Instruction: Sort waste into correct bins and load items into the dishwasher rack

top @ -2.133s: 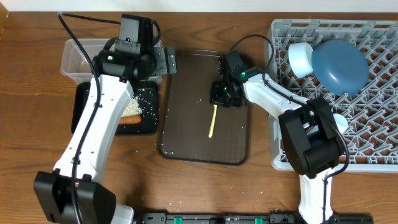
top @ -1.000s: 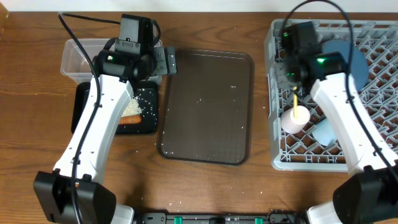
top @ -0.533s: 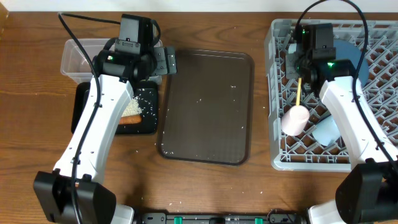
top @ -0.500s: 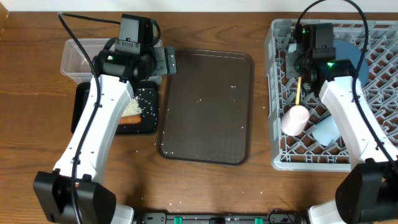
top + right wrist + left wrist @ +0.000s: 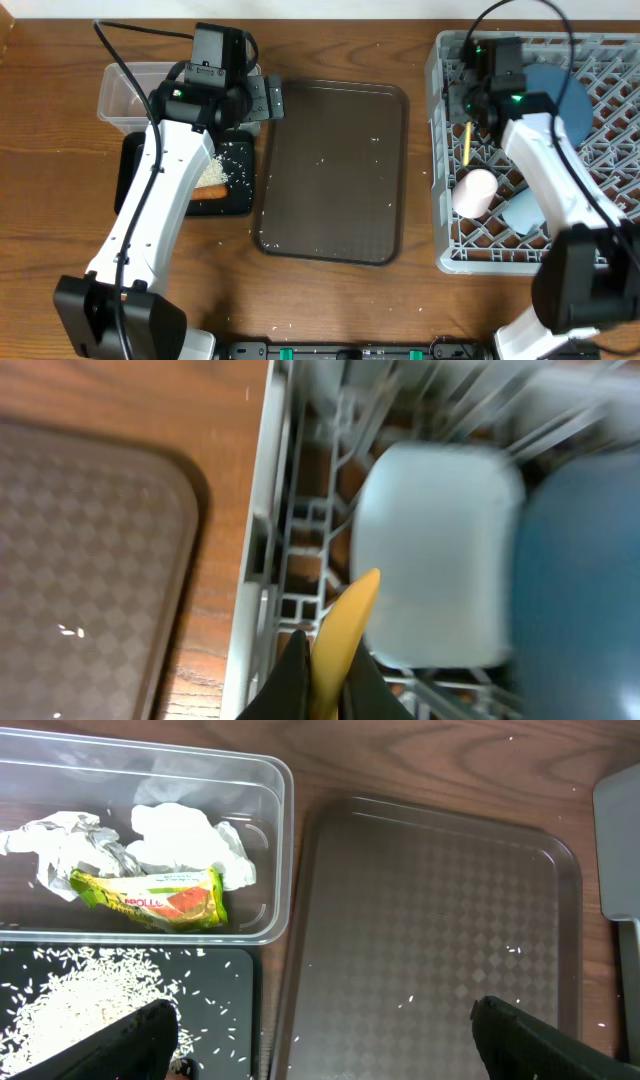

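Overhead: the rack [image 5: 600, 250] is seen at 3 o'clock on the tabletop [image 5: 60, 220], the serving tray [image 5: 330, 170] at centre, and the clear tub [image 5: 120, 95] and black tub [image 5: 240, 195] at 9-10 o'clock. The spoon [image 5: 466, 143] is held over the rack's 10 o'clock corner and hangs toward 6 o'clock. The pink cup [image 5: 474, 192] lies just beside its lower end. The blue plate [image 5: 572, 85] is at the rack's 12 o'clock, and the light blue cup [image 5: 525, 212] at 3 o'clock of the pink cup. The grip can't be told there.

Right wrist cam: the right fingers [image 5: 292, 678] are pinched on the spoon, one each side, in front of a blurred pale cup [image 5: 435, 550].

Left wrist cam only: tissue [image 5: 180, 835] and wrapper [image 5: 150, 898] are shown inside the clear tub, rice [image 5: 80, 1010] in the black tub. The left fingers [image 5: 130, 1038] are spread wide w/ nothing between.

The carrot stick [image 5: 208, 194] is seen overhead only, in the black tub.
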